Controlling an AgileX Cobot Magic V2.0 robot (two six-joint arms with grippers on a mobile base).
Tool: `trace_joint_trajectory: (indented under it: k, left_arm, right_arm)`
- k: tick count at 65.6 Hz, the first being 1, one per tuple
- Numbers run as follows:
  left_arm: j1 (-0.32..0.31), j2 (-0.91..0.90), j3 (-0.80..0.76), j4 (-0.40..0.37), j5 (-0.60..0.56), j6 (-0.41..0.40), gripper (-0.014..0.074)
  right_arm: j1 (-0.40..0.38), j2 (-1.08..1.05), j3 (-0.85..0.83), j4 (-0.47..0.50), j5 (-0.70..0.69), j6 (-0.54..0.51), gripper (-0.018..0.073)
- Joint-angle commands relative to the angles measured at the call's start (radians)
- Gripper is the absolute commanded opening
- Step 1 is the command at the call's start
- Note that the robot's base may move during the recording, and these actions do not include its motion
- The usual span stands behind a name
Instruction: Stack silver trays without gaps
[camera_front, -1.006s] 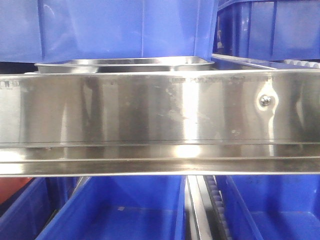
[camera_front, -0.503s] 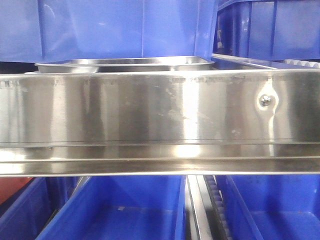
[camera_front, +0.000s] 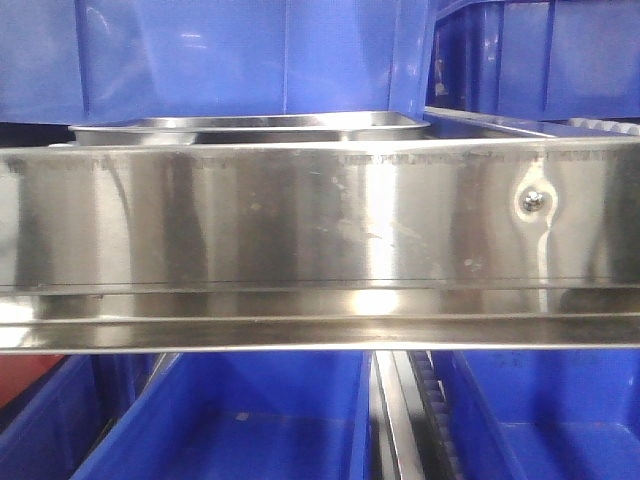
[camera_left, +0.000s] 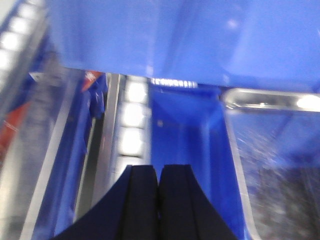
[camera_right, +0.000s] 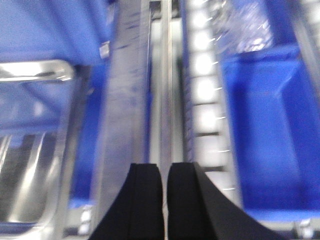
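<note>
Pincer on my left arm (camera_left: 159, 200) is pressed together with nothing between its black fingers (camera_left: 140, 200). It hangs over an open blue bin (camera_left: 185, 150). Just to the right of that bin I see a silver tray (camera_left: 272, 150), its rolled rim bright and its floor blurred. White rollers (camera_left: 132, 115) run along the bin's other side.

My right pincer (camera_right: 164, 200) is likewise pressed together, only a hairline showing between its fingers (camera_right: 145, 200), and it grips nothing. It sits above a long steel strip (camera_right: 127, 100). The tray's rounded corner lies to the left in that view, and more rollers and another blue bin (camera_right: 270, 125) lie to the right.

From the front camera, the tray shows only as a thin rim just behind the front edge of the tabletop, toward its left side. A wide steel rail (camera_front: 300, 230) with a screw (camera_front: 533, 200) hides the tabletop surface itself. Whether that rim is one tray or several nested, I cannot tell. Blue bins stand above (camera_front: 240, 55) the rail and below it.
</note>
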Motion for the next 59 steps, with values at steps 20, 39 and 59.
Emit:
trace_joint_trajectory:
  k: [20, 39, 59]
  left_arm:
    - [-0.175, 0.239, -0.233, 0.094, 0.231, -0.176, -0.0016]
    - [-0.175, 0.364, -0.306, 0.034, 0.286, -0.118, -0.0016]
    - [-0.175, 0.386, -0.306, 0.028, 0.185, -0.118, -0.0016]
  right_arm:
    - [0.072, 0.205, -0.194, -0.023, 0.125, 0.066, -0.0001]
    - [0.105, 0.334, -0.338, -0.017, 0.152, 0.052, -0.0001]
    - [0.105, 0.401, -0.369, 0.019, 0.137, 0.038, -0.0001]
